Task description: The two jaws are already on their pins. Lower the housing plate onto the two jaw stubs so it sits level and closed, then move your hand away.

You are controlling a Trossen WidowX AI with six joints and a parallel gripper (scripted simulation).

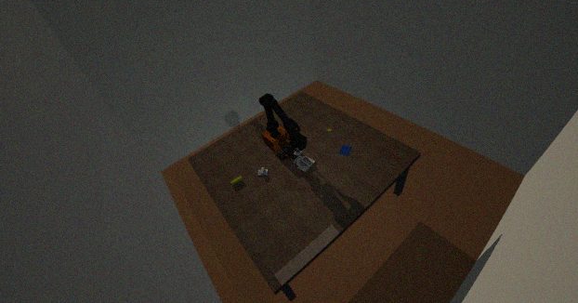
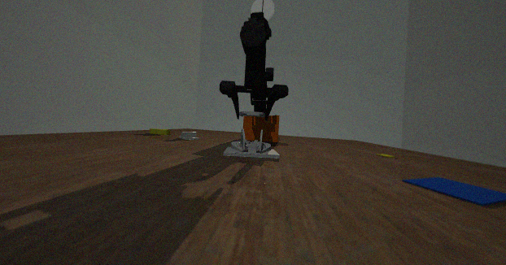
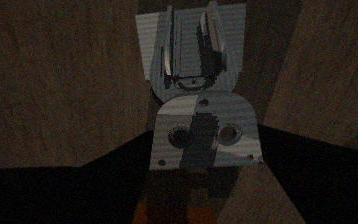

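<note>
The grey housing plate [image 2: 252,113] [image 3: 230,112], with two large round holes and smaller ones, is held roughly level in the air. My gripper [image 2: 252,115] [image 3: 200,132] is shut on its two side edges. Below stands the grey base [image 1: 304,164] [image 2: 244,155] [image 3: 150,30] with two thin upright jaws, a left one [image 2: 243,138] [image 3: 168,45] and a right one [image 2: 261,139] [image 3: 213,37]. There is a gap between plate and jaws in the exterior view. In the wrist view the plate lies nearer the arm than the jaws and covers part of the base; any stubs there are hidden.
The orange arm base [image 1: 274,140] [image 2: 272,131] is behind. A blue sheet [image 1: 345,151] [image 2: 455,189] and a small yellow piece [image 1: 329,129] [image 2: 385,155] lie to the right. A small grey part [image 1: 263,172] [image 2: 189,136] and a yellow block [image 1: 236,180] [image 2: 159,132] are to the left.
</note>
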